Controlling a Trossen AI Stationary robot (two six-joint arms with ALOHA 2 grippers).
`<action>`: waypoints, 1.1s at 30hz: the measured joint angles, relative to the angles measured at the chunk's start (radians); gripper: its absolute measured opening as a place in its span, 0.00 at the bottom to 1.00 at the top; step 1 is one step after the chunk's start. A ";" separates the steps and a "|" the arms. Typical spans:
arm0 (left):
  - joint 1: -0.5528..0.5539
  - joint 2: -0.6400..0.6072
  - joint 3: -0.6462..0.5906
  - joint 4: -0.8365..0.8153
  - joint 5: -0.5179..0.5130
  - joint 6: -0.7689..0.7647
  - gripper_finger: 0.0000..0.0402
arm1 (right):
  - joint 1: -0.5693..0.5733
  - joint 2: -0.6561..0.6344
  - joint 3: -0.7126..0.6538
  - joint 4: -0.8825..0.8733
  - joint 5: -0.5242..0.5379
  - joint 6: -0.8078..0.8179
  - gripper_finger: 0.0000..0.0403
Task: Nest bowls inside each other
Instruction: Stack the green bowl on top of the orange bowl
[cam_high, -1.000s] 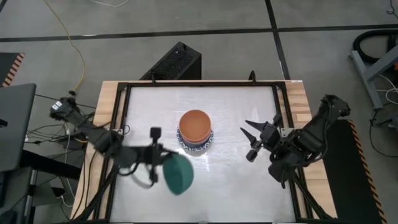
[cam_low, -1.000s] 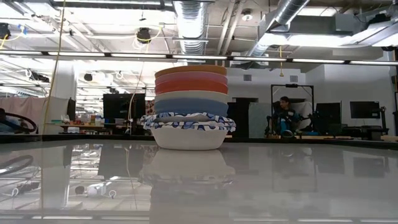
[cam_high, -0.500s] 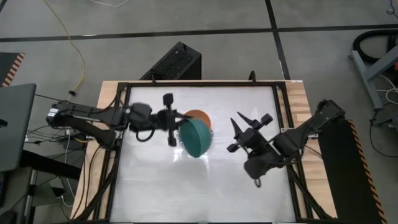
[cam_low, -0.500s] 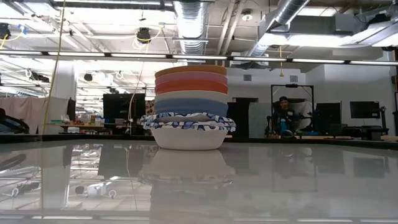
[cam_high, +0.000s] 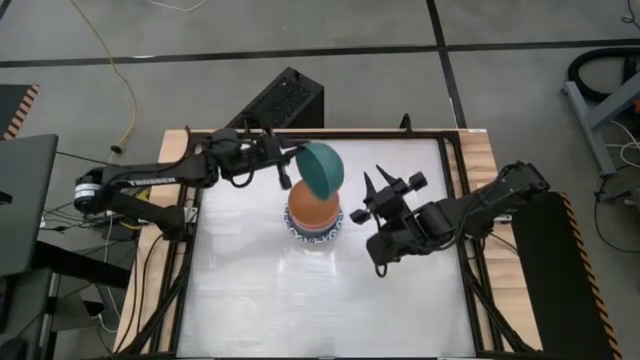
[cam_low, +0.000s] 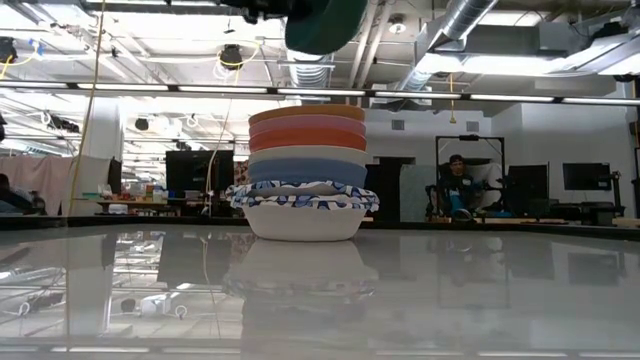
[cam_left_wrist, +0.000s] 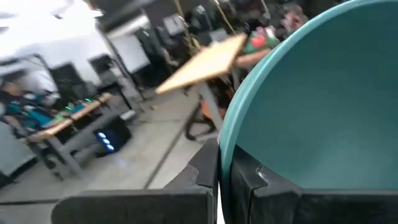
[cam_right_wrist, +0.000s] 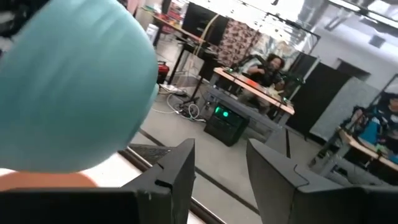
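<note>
A stack of nested bowls stands mid-table with an orange bowl on top and a white, blue-patterned one resting on the table at the bottom. My left gripper is shut on a dark green bowl, which it carries high over the stack's far side; the low view shows it above the stack. My right gripper stands open just right of the stack, level, with nothing between its fingers. Its wrist view shows the green bowl's outer side. My left gripper pinches the green bowl's rim, one finger inside the bowl and one outside. The fingers come level from the table's left. The bowl hangs lifted clear, turned on edge, its hollow facing the gripper.
A black frame runs round the white tabletop. A black box sits on the floor beyond the far edge. Bare tabletop lies near the front. A seated person shows in the room behind.
My left gripper has swung from the near left of the table toward the far edge and right, carrying the green bowl from beside the stack to above its far side. My right gripper has moved left, toward the stack, and turned.
</note>
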 joint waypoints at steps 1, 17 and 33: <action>0.012 0.000 -0.023 0.051 0.000 -0.001 0.00 | -0.010 -0.001 0.000 0.008 0.000 0.000 0.41; 0.182 0.005 -0.197 0.388 -0.208 -0.001 0.00 | -0.318 0.023 0.000 0.786 -0.599 -0.683 0.41; 0.306 0.006 -0.212 0.442 -0.248 -0.004 0.00 | -0.479 0.228 -0.001 1.319 -0.624 -1.129 0.41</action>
